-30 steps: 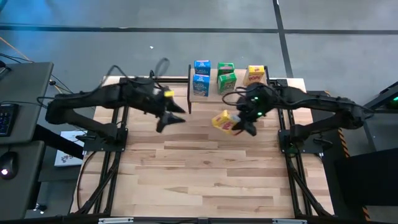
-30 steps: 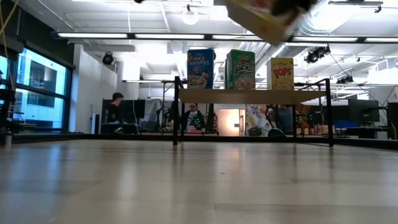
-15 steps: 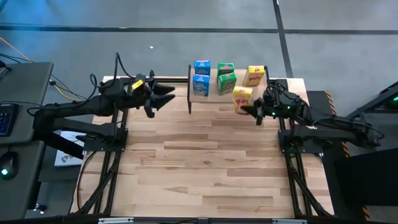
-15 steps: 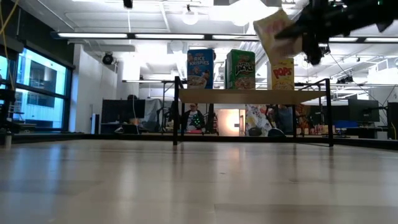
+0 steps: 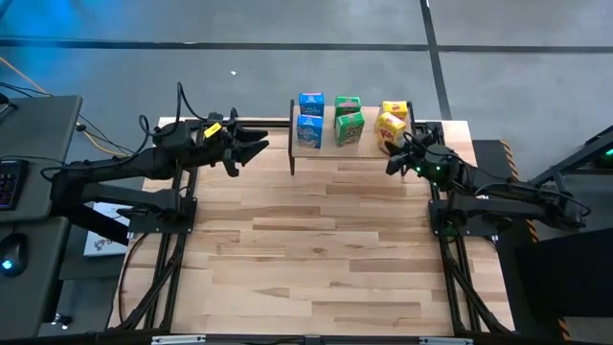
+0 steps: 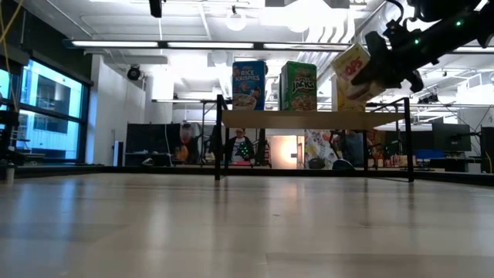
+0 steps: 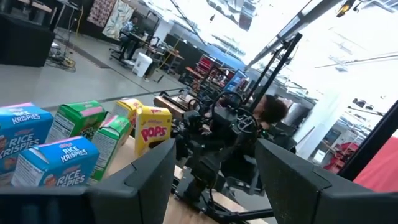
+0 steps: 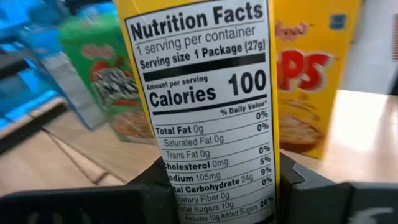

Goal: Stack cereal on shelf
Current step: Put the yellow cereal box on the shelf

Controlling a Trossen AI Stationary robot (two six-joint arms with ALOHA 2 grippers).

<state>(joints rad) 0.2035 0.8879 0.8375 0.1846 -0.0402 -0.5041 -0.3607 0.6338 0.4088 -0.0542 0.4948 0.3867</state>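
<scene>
The right gripper (image 6: 372, 68) is clamped on a small yellow cardboard cereal box (image 6: 352, 71), holding it tilted in the air over the right end of the low light-wood shelf on thin black legs (image 6: 309, 119). In the right wrist view the box's nutrition panel (image 8: 205, 106) fills the middle of the picture, its top and bottom cut off, and the two dark fingers (image 8: 155, 180) press its lower sides; whether its base touches the board cannot be told. Behind it stands a second yellow cereal box (image 8: 314, 74), partly hidden, with a green cereal box (image 8: 102, 74) blurred beside it. From above, the held box (image 5: 390, 126) overlaps that second yellow one, so the two are hard to separate, while two blue cereal boxes (image 5: 310, 120) sit at the shelf's left end and two green ones (image 5: 349, 119) in the middle, one behind the other. Of the blue and green boxes, the low view shows only the front ones, which hide those behind. The left gripper (image 5: 257, 149) hovers over the wood-plank table (image 5: 316, 249) left of the shelf, its jaws apart and holding nothing; only a dark tip of that arm shows at the low view's upper edge.
</scene>
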